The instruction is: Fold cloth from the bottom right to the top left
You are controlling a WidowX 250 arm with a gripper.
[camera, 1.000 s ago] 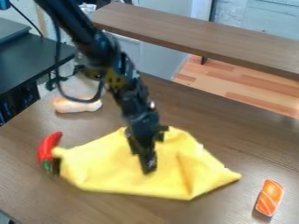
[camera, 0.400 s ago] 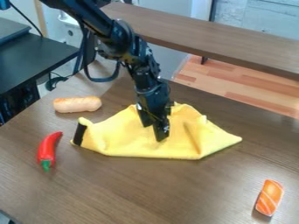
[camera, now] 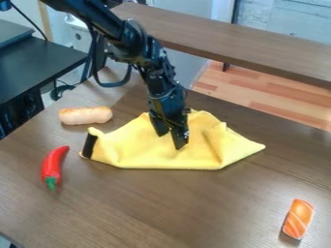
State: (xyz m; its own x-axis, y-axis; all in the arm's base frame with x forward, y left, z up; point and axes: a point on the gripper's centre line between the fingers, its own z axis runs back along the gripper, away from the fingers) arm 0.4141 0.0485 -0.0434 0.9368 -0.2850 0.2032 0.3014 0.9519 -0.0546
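We have the gripper [camera: 171,141] released, fingers parted, over the middle of the yellow cloth [camera: 139,147] on the table [camera: 168,208]. The cloth runs lengthwise across our view, its right-hand tip [camera: 255,147] well right of the fingers.

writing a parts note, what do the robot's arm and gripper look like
The arm is black, built from chunky jointed segments, with a dark cable looping down beside its upper part. The gripper is black too, with two narrow, angular fingers that taper toward the tips. Small pale marks show near the end of one finger.
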